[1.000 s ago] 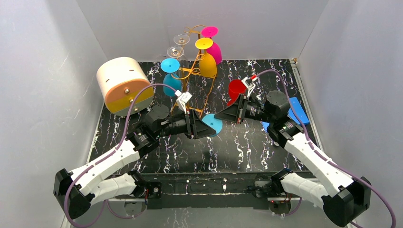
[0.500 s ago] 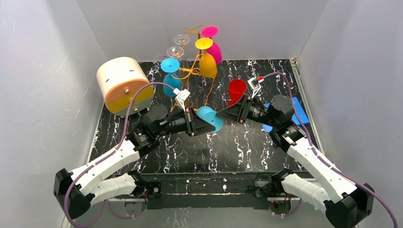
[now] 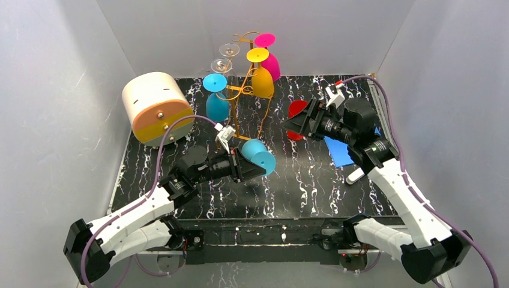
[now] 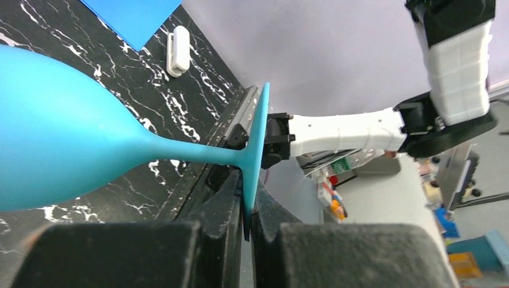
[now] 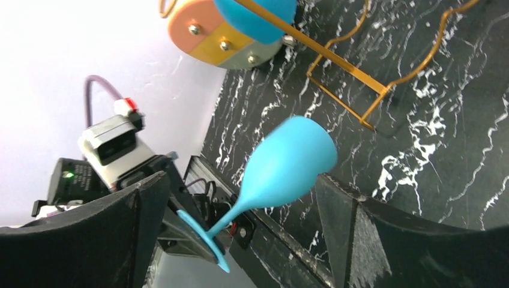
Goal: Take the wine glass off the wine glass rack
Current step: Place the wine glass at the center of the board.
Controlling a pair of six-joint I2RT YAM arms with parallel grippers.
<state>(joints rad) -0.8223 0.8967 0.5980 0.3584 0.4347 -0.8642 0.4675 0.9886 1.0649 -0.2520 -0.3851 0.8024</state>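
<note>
A blue wine glass (image 3: 260, 155) lies sideways in the air above the table, and my left gripper (image 3: 245, 166) is shut on the edge of its flat foot (image 4: 256, 157). The bowl (image 4: 60, 132) points away from that arm. My right gripper (image 3: 292, 124) is open and apart from this glass, which shows between its spread fingers (image 5: 336, 207) at a distance (image 5: 288, 161). The golden wine glass rack (image 3: 245, 90) stands at the back. Hanging from it are a blue glass (image 3: 216, 103), an orange one (image 3: 262, 81), a magenta one (image 3: 270, 63) and clear ones (image 3: 224, 57).
A red glass (image 3: 298, 110) stands on the table, partly hidden behind my right gripper. A cream-and-orange cylindrical box (image 3: 157, 108) lies at the back left. A blue sheet (image 3: 343, 153) and a small white object (image 3: 354, 176) lie on the right. The rack's wire base (image 5: 360, 90) is near.
My left gripper shut on the blue glass's foot and kept it about where it was. My right gripper opened, let the glass go and pulled back to the far right.
</note>
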